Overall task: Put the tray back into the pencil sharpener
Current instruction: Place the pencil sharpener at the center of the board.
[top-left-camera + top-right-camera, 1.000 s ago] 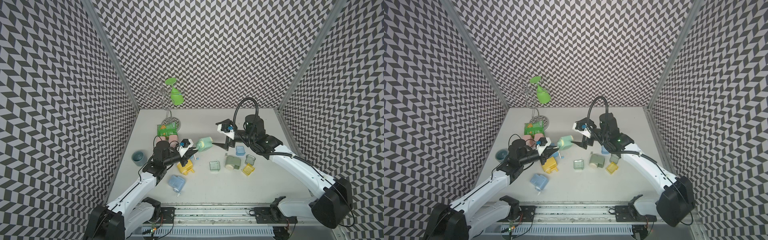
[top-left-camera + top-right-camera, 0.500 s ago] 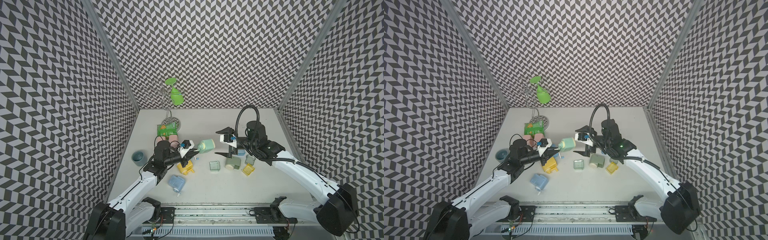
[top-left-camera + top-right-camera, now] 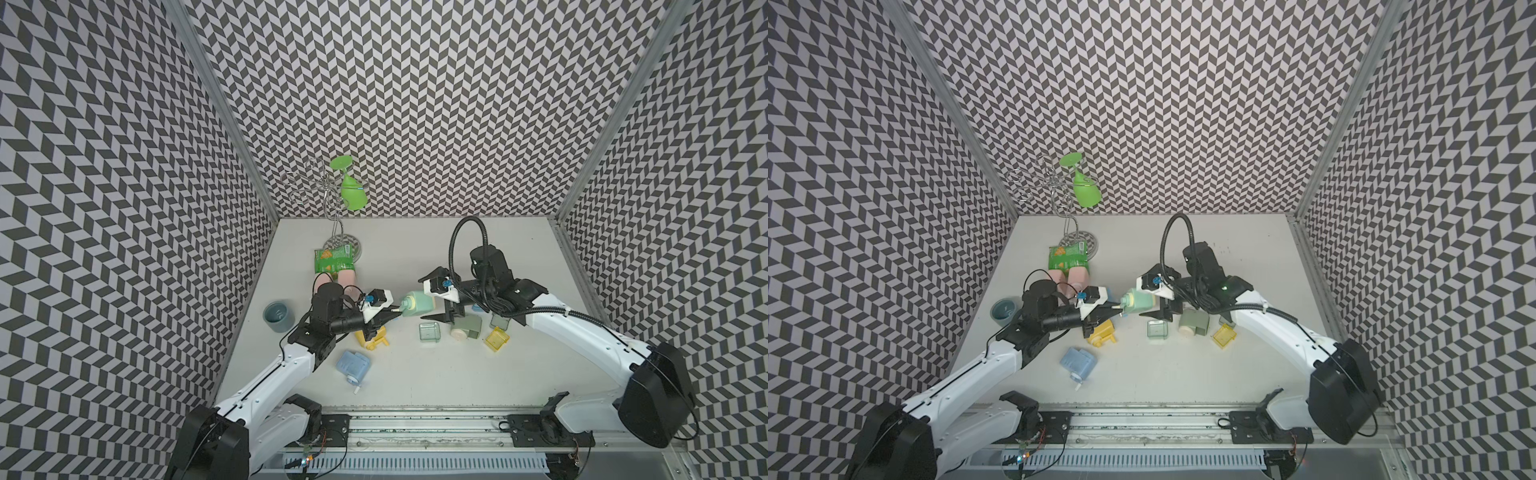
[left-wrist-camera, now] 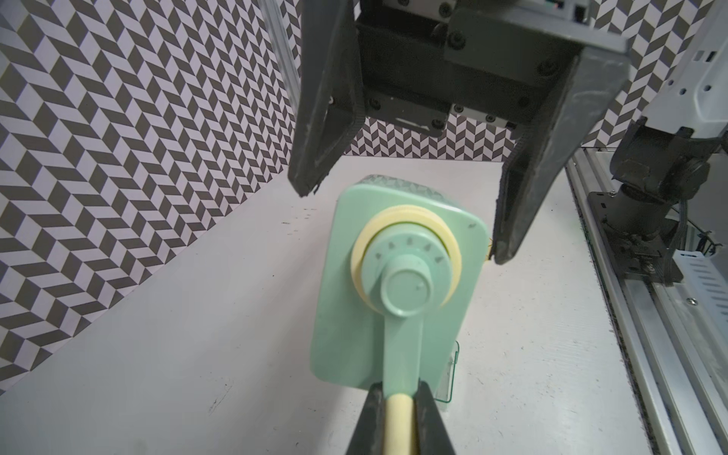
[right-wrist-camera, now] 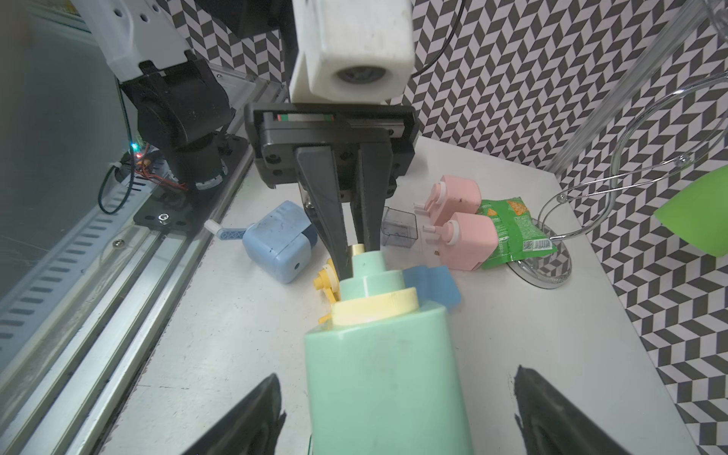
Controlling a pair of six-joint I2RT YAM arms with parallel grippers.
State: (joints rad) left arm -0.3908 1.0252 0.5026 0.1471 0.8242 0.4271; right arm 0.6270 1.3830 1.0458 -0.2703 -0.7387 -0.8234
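Just slim gaps beside mint sharpener

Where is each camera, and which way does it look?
Top views: high at the front, looking down on the table, left arm and right arm whole.
Left wrist: on the left arm, facing the right gripper; its left gripper pinches the crank of the mint sharpener.
Right wrist: on the right arm, facing the left gripper; its own fingertips straddle the mint sharpener.
Shared: both wrist views show the mint sharpener, from opposite ends.
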